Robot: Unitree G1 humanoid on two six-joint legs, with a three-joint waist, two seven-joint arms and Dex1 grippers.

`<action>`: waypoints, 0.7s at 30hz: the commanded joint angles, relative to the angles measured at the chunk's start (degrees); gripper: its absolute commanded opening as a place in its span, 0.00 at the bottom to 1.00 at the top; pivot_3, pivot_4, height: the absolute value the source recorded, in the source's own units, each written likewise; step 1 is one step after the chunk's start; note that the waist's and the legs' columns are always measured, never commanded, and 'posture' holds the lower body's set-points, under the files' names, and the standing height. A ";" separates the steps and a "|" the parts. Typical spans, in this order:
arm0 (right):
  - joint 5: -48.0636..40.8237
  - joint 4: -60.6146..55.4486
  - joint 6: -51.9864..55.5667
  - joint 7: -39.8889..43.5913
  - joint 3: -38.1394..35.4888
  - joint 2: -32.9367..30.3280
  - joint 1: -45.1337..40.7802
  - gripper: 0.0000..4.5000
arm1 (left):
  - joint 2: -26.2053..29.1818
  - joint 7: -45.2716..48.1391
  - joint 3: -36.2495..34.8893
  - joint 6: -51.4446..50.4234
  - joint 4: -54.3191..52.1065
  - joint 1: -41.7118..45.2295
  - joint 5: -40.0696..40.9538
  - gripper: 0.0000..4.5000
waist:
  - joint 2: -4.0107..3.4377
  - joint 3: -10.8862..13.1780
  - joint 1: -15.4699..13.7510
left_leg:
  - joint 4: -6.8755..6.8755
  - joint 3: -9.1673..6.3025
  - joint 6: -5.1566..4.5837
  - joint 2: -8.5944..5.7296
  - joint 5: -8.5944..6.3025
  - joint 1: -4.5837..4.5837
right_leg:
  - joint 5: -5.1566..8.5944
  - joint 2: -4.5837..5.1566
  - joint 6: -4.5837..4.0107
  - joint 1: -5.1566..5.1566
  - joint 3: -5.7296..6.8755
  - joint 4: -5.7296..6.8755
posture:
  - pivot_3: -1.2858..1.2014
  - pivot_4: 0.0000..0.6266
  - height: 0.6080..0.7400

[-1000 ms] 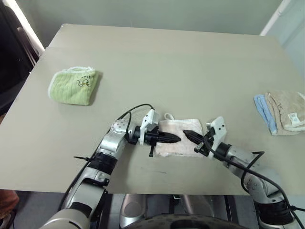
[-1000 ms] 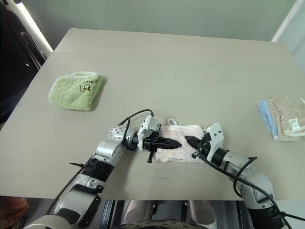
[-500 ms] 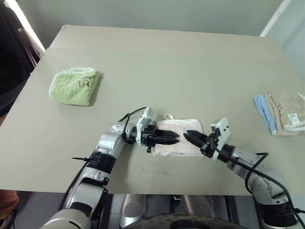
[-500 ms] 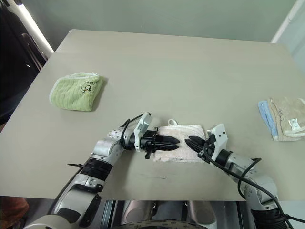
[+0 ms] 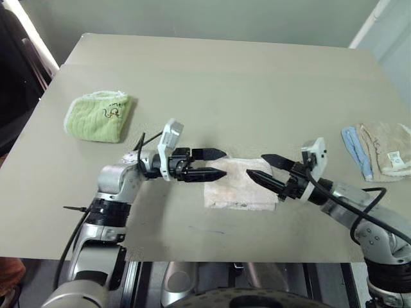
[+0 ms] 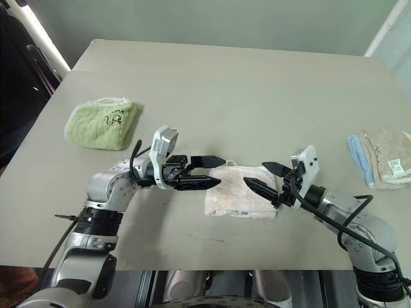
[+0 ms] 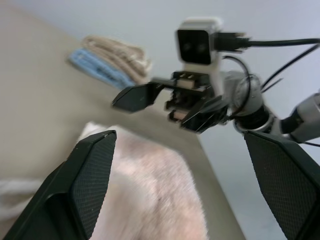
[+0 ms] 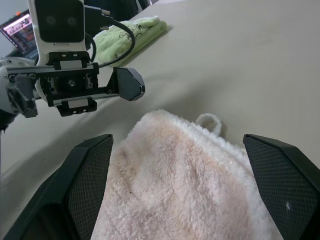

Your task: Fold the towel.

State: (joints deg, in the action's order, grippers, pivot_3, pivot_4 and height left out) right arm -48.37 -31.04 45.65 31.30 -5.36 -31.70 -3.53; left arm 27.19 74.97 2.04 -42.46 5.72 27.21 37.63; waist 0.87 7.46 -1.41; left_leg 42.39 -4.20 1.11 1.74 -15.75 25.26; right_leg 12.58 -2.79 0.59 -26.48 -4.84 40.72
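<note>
Head view: folded pink towel [image 5: 240, 188] flat on the table [image 5: 257, 83] near its front edge. Left pincer [image 5: 217, 163] spread wide, empty, above the towel's left end; right pincer [image 5: 264, 168] spread, empty, above its right end. Green towel [image 5: 97, 116] well left of the towel, beige and blue cloths [image 5: 379, 149] well right.
Left wrist view: towel under parted fingers [image 7: 90, 172], right pincer opposite.
Right wrist view: towel's white loop [image 8: 209, 120] at its far edge.

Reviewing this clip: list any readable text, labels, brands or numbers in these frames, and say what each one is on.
No text can be read.
Green towel: dark embroidered mark, a figure, not lettering.
Beige cloth: small white tag with print too small to read.
Pink towel: no writing seen.
Screen beyond the table: bright content, too blurred to read.
</note>
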 commanded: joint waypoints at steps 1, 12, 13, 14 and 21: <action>-1.91 -1.63 1.30 -0.75 -2.10 -1.06 -1.08 0.99 | 4.61 -6.67 -5.44 -13.78 -4.77 -0.69 6.23 1.00 | 0.04 0.03 0.15 | -0.04 0.00 0.00 0.02 0.00 0.01 | 0.00 0.00 -0.01 -0.04 0.00 0.00 | 0.52 0.24 0.68; -1.03 1.17 2.23 2.84 -2.97 -6.51 -1.95 0.99 | 5.27 -24.32 -16.01 -49.61 -2.56 2.65 18.02 1.00 | 0.01 0.04 -0.16 | -0.19 0.01 0.05 0.00 0.03 -0.01 | 0.00 0.03 -0.21 -0.09 0.00 0.01 | 0.52 0.24 0.68; -0.96 1.23 2.36 2.75 -2.81 -6.67 -2.06 0.99 | 4.43 -25.92 -16.45 -50.01 -2.23 2.55 18.77 1.00 | 0.02 0.04 -0.10 | -0.19 0.02 0.07 0.01 0.04 -0.04 | -0.03 0.03 -0.26 -0.09 0.00 0.01 | 0.52 0.24 0.68; -0.97 1.26 2.51 2.60 -2.66 -6.68 -2.15 0.99 | 3.97 -27.55 -16.09 -50.04 -1.90 2.01 20.14 1.00 | 0.02 0.04 -0.08 | -0.19 0.06 0.08 0.02 0.04 -0.07 | -0.03 0.03 -0.26 -0.08 0.00 0.02 | 0.52 0.24 0.68; -1.54 0.14 5.00 1.57 -2.91 -7.29 -1.20 0.99 | 8.18 -35.97 -12.54 -50.04 0.53 -0.27 30.34 1.00 | 0.06 0.07 0.19 | -0.30 0.11 0.38 0.05 0.16 -0.25 | 0.04 0.00 -0.32 -0.09 0.02 0.15 | 0.52 0.24 0.68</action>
State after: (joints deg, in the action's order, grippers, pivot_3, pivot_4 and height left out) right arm -49.22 -29.06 50.42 32.91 -6.88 -38.35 -4.90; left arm 33.87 40.51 -10.57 -92.16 5.80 27.45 64.88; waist 0.93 7.53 -1.22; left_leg 42.08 -4.09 1.49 1.79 -15.59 24.98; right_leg 12.63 -2.79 0.27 -26.58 -4.82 40.88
